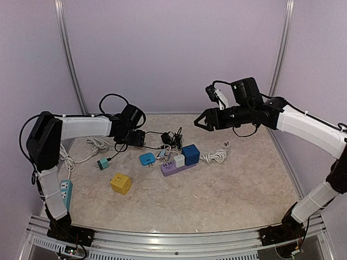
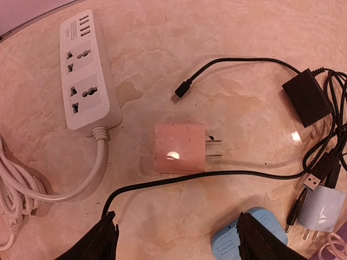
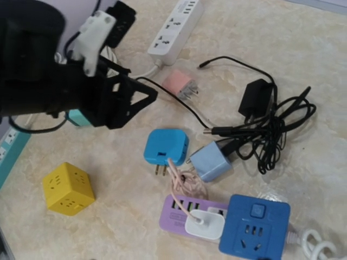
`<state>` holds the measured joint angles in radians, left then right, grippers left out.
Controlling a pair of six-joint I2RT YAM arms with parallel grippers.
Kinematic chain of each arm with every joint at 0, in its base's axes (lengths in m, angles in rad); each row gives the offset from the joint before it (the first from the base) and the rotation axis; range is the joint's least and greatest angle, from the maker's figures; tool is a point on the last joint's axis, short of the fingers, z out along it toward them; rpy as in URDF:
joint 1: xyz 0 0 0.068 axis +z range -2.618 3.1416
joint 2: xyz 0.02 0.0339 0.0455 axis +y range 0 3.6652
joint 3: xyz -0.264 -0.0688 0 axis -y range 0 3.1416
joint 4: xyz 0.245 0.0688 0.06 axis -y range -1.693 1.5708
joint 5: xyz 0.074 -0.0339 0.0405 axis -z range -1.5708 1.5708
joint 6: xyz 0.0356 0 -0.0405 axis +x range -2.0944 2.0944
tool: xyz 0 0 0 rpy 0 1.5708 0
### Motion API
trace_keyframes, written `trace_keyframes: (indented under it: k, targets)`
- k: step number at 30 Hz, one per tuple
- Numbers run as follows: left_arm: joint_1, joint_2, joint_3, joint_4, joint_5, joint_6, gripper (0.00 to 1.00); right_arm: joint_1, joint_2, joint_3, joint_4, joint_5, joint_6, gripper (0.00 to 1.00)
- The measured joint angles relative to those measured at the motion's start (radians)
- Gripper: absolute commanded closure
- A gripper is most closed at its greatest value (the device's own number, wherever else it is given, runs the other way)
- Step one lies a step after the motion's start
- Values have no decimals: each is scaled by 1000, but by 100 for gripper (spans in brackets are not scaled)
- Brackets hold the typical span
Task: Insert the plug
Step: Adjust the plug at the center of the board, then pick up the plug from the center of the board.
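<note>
A pink plug (image 2: 180,147) lies flat on the marble table (image 2: 217,32), its prongs pointing right, beside a white power strip (image 2: 87,76). My left gripper (image 2: 179,241) hovers just short of it, open, with only bare table and a black cable between its fingers (image 2: 95,244). The right wrist view shows the same pink plug (image 3: 179,84) just past that gripper. My right gripper (image 1: 197,123) hangs in the air over the middle of the table, jaws apart and empty. A purple power strip (image 3: 179,214) holds a white charger (image 3: 205,225).
A blue adapter (image 3: 165,146), a light-blue charger (image 3: 214,162), a blue socket cube (image 3: 255,225) and a yellow socket cube (image 3: 68,187) sit mid-table. Tangled black cables with a black adapter (image 3: 255,97) lie behind. A teal power strip (image 1: 66,192) lies far left.
</note>
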<state>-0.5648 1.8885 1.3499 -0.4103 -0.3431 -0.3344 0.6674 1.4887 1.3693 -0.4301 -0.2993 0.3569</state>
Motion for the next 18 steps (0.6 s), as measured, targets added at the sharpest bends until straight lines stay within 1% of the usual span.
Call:
trace_keyframes:
  k: [3, 6, 8, 10, 11, 13, 18]
  targets:
    - [7, 66, 67, -21, -2, 0, 26, 0, 0, -8, -8, 6, -5, 38]
    - [23, 137, 178, -32, -8, 6, 22, 0, 0, -10, -22, 10, -11, 38]
    - [32, 183, 242, -31, -10, 18, 22, 0, 0, -14, -24, 11, -16, 37]
    - [40, 221, 278, -34, -8, 26, 28, 0, 0, -22, -27, 16, -18, 37]
    - [42, 244, 294, -39, -7, 27, 33, 0, 0, -25, -29, 18, -19, 37]
    - [47, 278, 306, -44, -2, 25, 39, 0, 0, -29, -37, 23, -21, 37]
    - [54, 311, 274, -67, 17, 16, 40, 0, -3, -30, -38, 31, -23, 37]
